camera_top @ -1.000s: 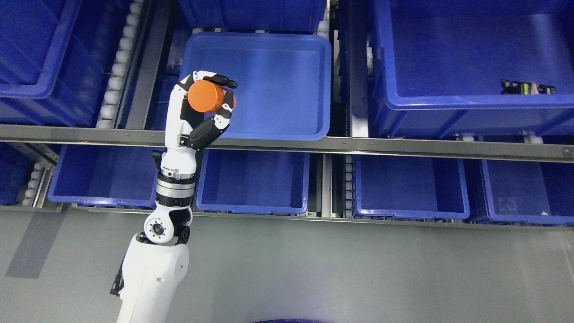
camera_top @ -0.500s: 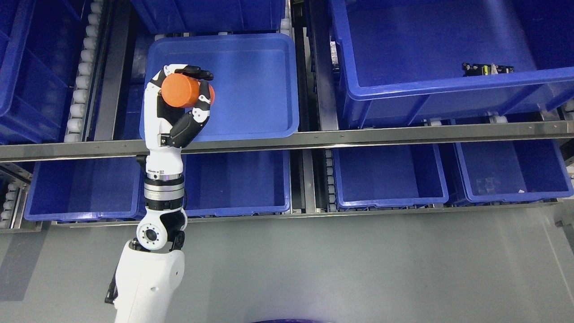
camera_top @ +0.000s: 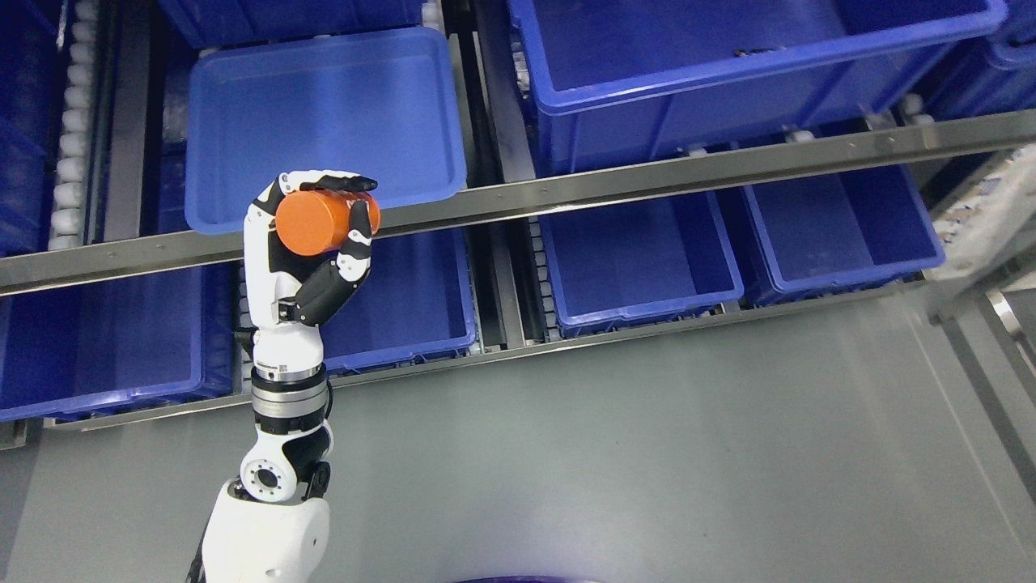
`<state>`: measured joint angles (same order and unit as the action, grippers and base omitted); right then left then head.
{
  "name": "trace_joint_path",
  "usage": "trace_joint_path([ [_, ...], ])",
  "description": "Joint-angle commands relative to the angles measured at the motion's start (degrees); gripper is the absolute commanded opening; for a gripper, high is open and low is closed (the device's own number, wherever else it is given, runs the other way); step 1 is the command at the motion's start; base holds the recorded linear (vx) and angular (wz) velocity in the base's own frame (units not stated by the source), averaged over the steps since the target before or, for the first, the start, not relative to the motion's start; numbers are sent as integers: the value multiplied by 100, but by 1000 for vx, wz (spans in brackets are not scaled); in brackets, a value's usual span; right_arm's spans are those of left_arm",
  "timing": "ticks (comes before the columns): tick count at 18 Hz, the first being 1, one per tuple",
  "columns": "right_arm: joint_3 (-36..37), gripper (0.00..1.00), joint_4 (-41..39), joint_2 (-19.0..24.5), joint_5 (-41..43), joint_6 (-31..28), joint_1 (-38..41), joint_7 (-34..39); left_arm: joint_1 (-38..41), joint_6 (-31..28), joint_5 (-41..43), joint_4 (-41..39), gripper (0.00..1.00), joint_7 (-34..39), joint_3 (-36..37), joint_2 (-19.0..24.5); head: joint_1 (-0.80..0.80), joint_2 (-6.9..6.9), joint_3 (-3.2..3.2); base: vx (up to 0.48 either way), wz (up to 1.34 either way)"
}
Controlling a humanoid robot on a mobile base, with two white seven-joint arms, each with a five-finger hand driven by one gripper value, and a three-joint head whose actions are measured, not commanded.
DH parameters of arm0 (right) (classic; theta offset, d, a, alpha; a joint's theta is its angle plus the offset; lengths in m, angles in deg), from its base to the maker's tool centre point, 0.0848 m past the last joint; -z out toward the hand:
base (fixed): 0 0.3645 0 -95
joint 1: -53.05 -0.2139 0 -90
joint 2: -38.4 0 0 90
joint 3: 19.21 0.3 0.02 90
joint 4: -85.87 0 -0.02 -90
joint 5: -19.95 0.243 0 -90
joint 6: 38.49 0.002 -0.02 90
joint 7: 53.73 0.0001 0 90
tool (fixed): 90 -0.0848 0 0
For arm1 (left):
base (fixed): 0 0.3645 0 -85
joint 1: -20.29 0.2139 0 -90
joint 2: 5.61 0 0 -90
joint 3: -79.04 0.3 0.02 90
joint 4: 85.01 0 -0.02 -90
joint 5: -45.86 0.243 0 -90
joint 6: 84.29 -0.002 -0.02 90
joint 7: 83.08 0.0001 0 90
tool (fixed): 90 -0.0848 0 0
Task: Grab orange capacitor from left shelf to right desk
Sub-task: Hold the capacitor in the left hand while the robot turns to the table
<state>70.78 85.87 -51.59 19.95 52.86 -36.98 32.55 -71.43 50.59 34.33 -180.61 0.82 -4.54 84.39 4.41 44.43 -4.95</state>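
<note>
1. While the shelf's steel rail [camera_top: 647, 178] runs behind it, the left hand [camera_top: 312, 243] clasps the orange capacitor [camera_top: 312, 221], lifted clear of the blue bin [camera_top: 324, 113], in the head view.
2. Long axis lying roughly level, flat end facing left; capacitor already in hand, with the desk, unseen, judged rightward.

Pretty even overhead light, colours pop, hardly any hard shadows. Soft glare on the grey floor [camera_top: 647, 453] and metal shelf rail [camera_top: 647, 174]. Far right edge smears into blur; the middle is sharp.
</note>
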Motion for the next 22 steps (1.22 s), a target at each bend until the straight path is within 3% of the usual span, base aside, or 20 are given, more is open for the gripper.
trace_joint_path([
  [1, 62, 100, -100, -100, -35, -3, 135, 2, 76, 11, 1, -283, 3, -15, 8, 100, 0, 0, 0, -233, -546],
  [8, 62, 100, -100, -100, -35, -3, 135, 2, 374, 11, 1, -187, 3, -15, 894, 100, 0, 0, 0, -181, -649],
  [11, 62, 100, -100, -100, -35, -3, 135, 2, 392, -479, 1, -160, 3, -15, 1439, 100, 0, 0, 0, -51, -588],
  [15, 62, 100, -100, -100, -35, -3, 135, 2, 234, -1016, 1, 128, 3, -49, 1651, 100, 0, 0, 0, 46, -236],
  [22, 62, 100, -100, -100, -35, -3, 135, 2, 243, -1026, 10, 244, 4, -463, 2029, 100, 0, 0, 0, 84, -262],
])
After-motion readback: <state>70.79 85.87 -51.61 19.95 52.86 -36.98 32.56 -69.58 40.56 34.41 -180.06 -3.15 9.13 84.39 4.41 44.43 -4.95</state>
